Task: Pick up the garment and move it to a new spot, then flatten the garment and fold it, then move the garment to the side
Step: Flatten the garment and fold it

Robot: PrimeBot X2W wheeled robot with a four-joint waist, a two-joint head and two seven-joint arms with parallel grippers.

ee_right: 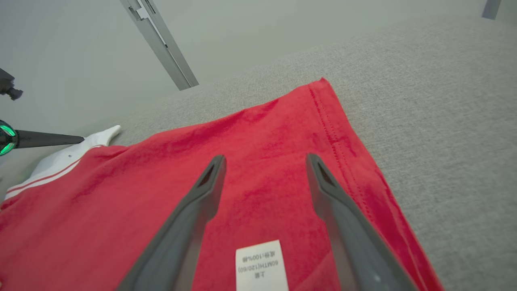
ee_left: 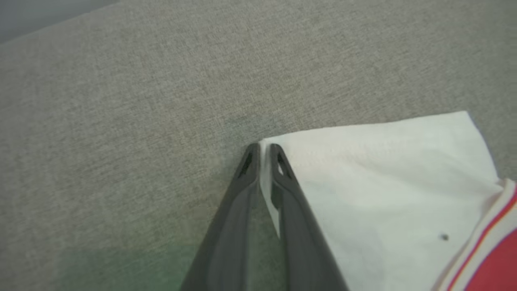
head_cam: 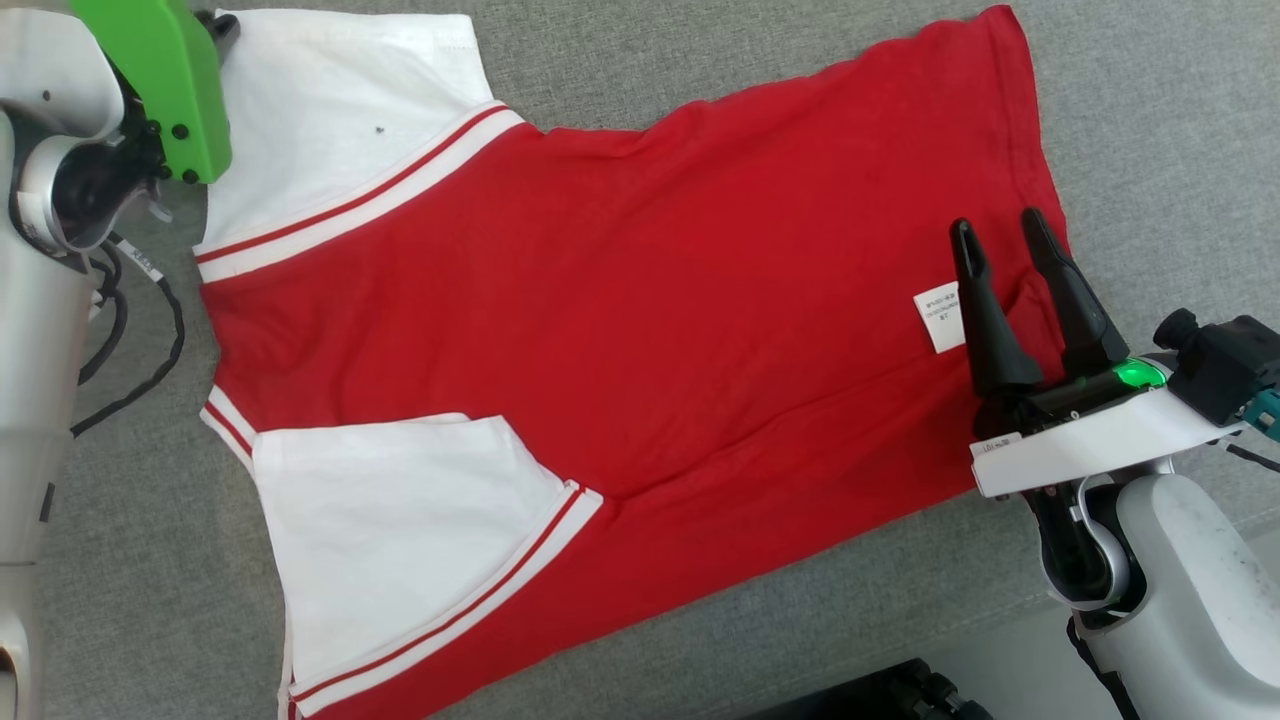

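The garment [head_cam: 620,330], a red T-shirt with white sleeves and red-striped trim, lies spread flat on the grey cloth surface. Its far white sleeve [ee_left: 383,182] reaches the upper left of the head view. My left gripper [ee_left: 264,151] is shut on that sleeve's outer corner, with the white edge pinched between the two fingers. Above the red hem end, my right gripper [head_cam: 1000,235] stands open, fingers apart over the fabric [ee_right: 265,158] with nothing between them. A white care label [head_cam: 940,315] lies just left of its fingers.
The grey cloth surface [head_cam: 1150,120] runs on past the hem to the right and beyond the sleeve [ee_left: 161,101]. Black cables [head_cam: 150,340] hang by my left arm. A dark object [head_cam: 880,695] sits at the bottom edge. A metal bar [ee_right: 161,44] stands behind.
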